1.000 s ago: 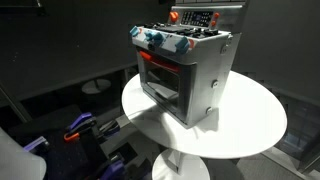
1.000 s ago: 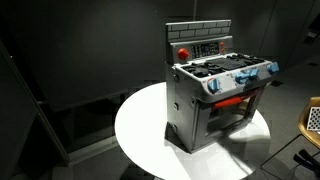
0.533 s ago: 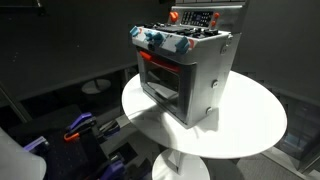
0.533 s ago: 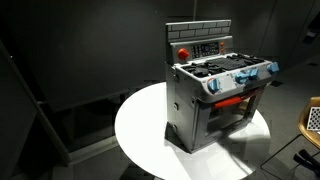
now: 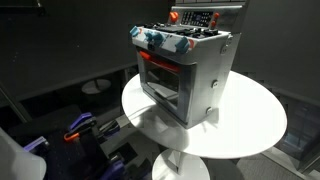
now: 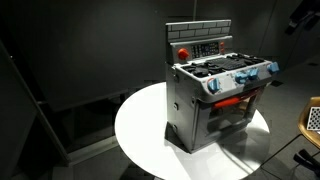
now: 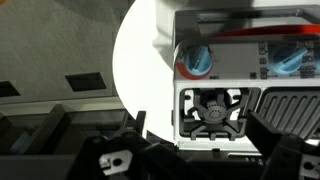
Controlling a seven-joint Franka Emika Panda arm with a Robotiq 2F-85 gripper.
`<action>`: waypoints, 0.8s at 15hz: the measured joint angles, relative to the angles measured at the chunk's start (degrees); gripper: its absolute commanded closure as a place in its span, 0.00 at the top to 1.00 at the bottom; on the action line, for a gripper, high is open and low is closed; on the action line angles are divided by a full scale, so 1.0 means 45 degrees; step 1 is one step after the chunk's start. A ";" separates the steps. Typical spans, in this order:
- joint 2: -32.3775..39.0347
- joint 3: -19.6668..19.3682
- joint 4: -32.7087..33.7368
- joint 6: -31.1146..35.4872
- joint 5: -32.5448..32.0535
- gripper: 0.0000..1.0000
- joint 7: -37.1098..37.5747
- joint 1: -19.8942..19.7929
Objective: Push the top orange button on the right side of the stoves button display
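The silver-grey toy stove (image 5: 190,70) stands on a round white table (image 5: 250,120); it shows in both exterior views (image 6: 215,100). Its dark button display (image 6: 205,47) stands upright at the back, with a red patch on one side and rows of tiny buttons; it also shows at the top of an exterior view (image 5: 195,17). In the wrist view my gripper (image 7: 205,135) is open and empty above a black burner (image 7: 210,108) on the stove top, with blue knobs (image 7: 195,60) beyond. The display is hidden there. The arm (image 6: 303,14) shows dark at the top right.
The white table (image 6: 140,125) has bare room round the stove. On the dark floor lie an orange-and-blue object (image 5: 80,127) and a pale round thing (image 5: 95,87). A tan basket-like thing (image 6: 313,118) is at the frame edge.
The dark arm has come into an exterior view at the top right corner. The stove has not moved.
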 measured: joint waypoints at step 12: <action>0.3674 0.0787 0.2022 0.3110 -0.0693 1.00 0.2378 -0.0005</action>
